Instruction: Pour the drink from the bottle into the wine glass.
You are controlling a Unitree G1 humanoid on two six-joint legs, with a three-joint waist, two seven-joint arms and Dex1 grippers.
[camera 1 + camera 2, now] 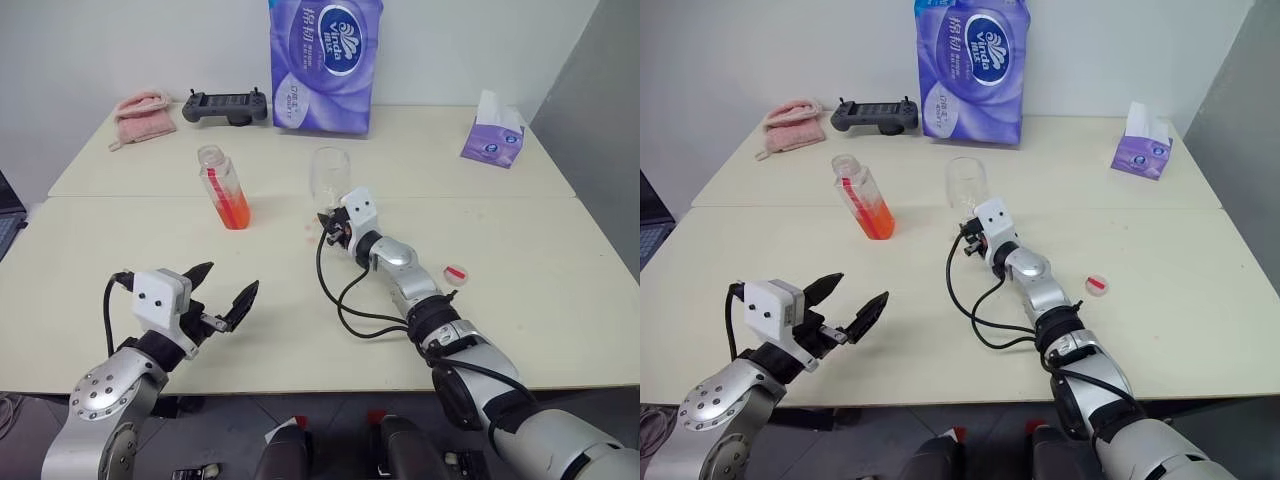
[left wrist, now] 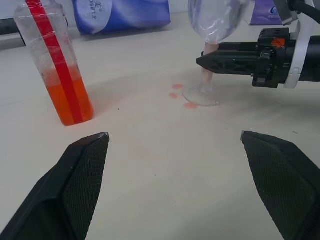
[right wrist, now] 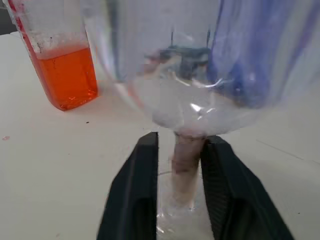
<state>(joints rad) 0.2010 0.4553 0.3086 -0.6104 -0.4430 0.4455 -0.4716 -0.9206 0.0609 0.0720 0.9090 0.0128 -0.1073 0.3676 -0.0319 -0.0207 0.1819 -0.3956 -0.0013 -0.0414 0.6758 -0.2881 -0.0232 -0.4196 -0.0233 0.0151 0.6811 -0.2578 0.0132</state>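
Orange drink (image 1: 234, 211) sat low in the bottle (image 1: 224, 187), which stood open on the table (image 1: 520, 290), off to the left of our right gripper (image 3: 179, 165) and near it. Our right gripper had a finger on each side of the wine glass (image 1: 329, 177) stem, with small gaps, so it was not pinching. Our left gripper (image 1: 222, 293) was spread wide and held nothing, with the bottle ahead of it and well apart. Pink drops (image 2: 180, 96) lay by the glass foot. We thought a bump from those fingers could tip the glass, and a shaky pour could spill more.
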